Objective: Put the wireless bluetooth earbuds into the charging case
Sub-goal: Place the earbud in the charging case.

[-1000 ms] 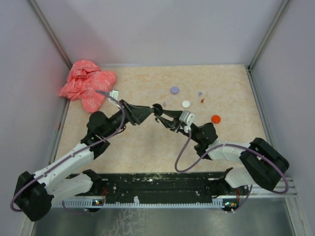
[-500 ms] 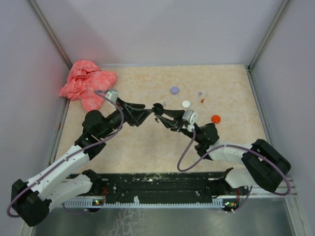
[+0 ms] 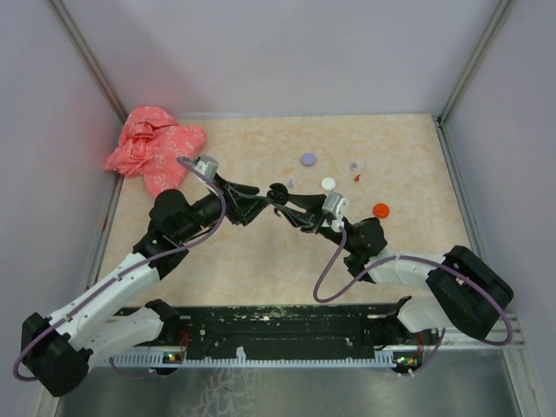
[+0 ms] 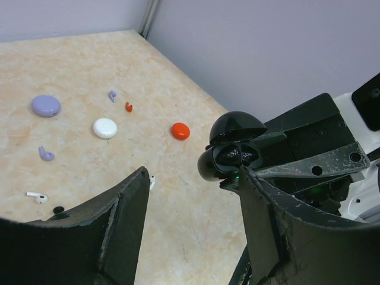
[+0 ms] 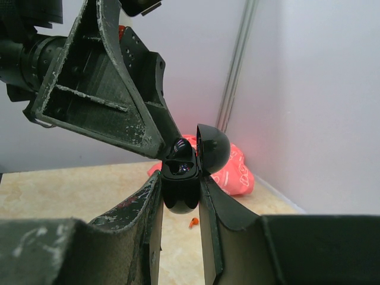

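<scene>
The right gripper (image 5: 180, 196) pinches the black charging case (image 4: 228, 155), lid raised. The left gripper (image 4: 193, 178) stands spread just before it, with loose earbuds (image 4: 46, 154) lying beyond.

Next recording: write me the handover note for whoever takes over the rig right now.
Right gripper: shut on the black charging case, lid open, held above the table.
Left gripper: open, empty, beside the case.
Loose on the table: a lilac earbud, a white earbud, an orange-red earbud, among others.
Done: case lifted and opened; whether a bud sits inside cannot be told.
To do: seat the earbuds in the case.
</scene>
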`<state>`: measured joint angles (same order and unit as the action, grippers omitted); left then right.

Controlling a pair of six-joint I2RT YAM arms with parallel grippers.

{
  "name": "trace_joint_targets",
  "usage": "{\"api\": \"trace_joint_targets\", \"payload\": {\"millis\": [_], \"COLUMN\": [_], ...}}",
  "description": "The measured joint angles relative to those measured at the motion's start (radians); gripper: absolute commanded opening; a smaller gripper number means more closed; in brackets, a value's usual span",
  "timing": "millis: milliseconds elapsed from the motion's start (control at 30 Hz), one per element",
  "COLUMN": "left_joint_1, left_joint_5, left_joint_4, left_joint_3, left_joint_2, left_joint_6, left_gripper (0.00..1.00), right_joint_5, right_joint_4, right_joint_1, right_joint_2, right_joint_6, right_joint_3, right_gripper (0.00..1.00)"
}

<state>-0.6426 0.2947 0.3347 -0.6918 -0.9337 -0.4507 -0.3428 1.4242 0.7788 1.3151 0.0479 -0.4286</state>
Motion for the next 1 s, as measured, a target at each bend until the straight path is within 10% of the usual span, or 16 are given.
{"api": "trace_joint_targets", "payload": {"millis": [633, 1000], "left_joint_1": [0.032, 0.040], "left_joint_5": [-0.039, -0.170], "left_joint_4": [-0.118, -0.390], "left_joint_3": [-0.043, -0.187], "left_joint_2": [-0.001, -0.214], "left_joint_6": [0.058, 0.133], "left_gripper": [0.71, 1.00], "right_joint_5": [0.044, 0.153], "right_joint_4": [-0.043, -0.248], "right_joint_1": [-0.037, -0.063], "right_joint_2": [-0.073, -0.253], "right_joint_6": [0.003, 0.044], "right_joint_3": [0.048, 0.174], "right_gripper": [0.00, 0.00]}}
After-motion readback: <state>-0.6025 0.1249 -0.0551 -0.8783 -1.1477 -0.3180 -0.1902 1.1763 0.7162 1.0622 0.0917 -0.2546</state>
